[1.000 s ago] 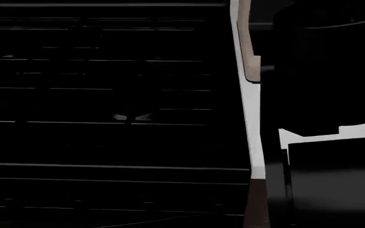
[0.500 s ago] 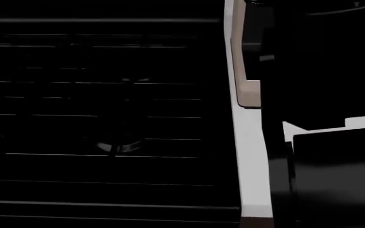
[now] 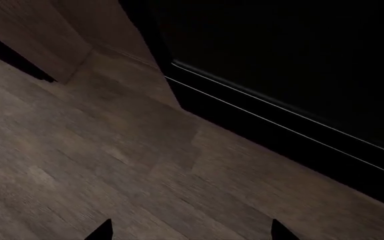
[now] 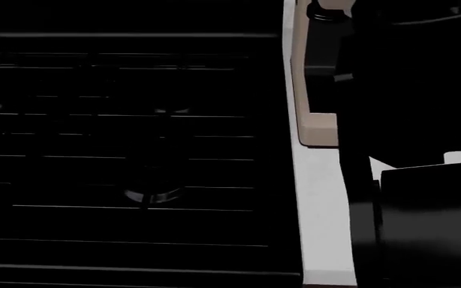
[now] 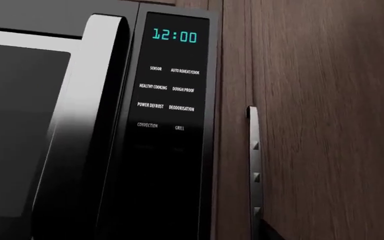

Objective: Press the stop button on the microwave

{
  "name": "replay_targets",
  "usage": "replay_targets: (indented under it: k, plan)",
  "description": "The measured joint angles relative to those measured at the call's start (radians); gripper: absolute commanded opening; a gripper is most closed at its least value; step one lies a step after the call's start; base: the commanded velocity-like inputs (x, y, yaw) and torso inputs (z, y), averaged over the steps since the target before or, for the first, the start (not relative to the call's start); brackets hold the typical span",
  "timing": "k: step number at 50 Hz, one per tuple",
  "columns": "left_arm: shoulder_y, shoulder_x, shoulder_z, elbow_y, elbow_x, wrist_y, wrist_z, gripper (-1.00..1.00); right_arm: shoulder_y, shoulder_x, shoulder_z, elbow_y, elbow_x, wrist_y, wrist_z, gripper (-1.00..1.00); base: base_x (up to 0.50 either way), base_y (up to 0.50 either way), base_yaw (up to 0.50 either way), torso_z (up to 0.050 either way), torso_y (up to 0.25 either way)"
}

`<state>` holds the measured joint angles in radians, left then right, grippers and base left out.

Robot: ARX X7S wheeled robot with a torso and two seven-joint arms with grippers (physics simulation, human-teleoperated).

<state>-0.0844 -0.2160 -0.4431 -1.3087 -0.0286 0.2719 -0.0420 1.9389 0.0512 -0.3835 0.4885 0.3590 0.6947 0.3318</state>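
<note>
The microwave [image 5: 58, 125] fills the right wrist view, with a dark door and a silver handle [image 5: 78, 130]. Its black control panel [image 5: 175, 100] shows a 12:00 display [image 5: 174, 35] and small white labels. The lower part of the panel is too dark to read, so I cannot pick out the stop button. Of my right gripper, only one dark fingertip [image 5: 272, 233] shows, over the wooden wall; its state is unclear. My left gripper [image 3: 190, 235] is open and empty above a wooden floor [image 3: 112, 165].
A metal strip [image 5: 253, 165] runs down the brown wood panel [image 5: 325, 125] beside the microwave. The head view shows a dark stove with grates [image 4: 134, 156], a white strip [image 4: 319, 210], a beige handle [image 4: 314, 126] and dark shapes at the right. A black cabinet base [image 3: 279, 100] stands near the left gripper.
In the head view the stove grates, the white strip and the beige handle have slid downward in the picture, so the view has shifted upward.
</note>
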Motion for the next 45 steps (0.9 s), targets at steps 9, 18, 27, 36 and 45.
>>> replay_targets:
  k: [9,18,27,36,45]
  plan:
    - [0.002,0.003,0.001,0.0,0.0,0.0,0.0,1.0,-0.004,0.009,-0.006,-0.008,0.016,-0.002,0.004,1.0,0.21,0.33,0.0,0.05,0.058]
    - [-0.001,-0.001,0.0,0.002,0.0,0.0,0.0,1.0,-0.017,0.009,0.001,-0.009,0.043,-0.019,0.01,1.0,0.03,0.04,0.0,0.05,0.058]
    - [0.0,0.0,0.0,0.001,0.0,0.0,0.0,1.0,-0.001,0.016,0.019,0.017,0.057,-0.051,0.018,1.0,0.0,0.0,0.0,0.05,0.059]
    - [0.0,0.0,0.0,0.0,0.0,0.0,0.0,1.0,0.022,0.014,0.014,0.047,0.062,-0.074,0.014,1.0,0.04,0.0,0.0,0.032,0.034]
    - [-0.002,0.0,0.001,0.003,0.0,0.0,0.0,1.0,0.028,0.012,-0.006,0.062,0.058,-0.09,0.021,1.0,0.28,0.0,0.0,0.0,0.0]
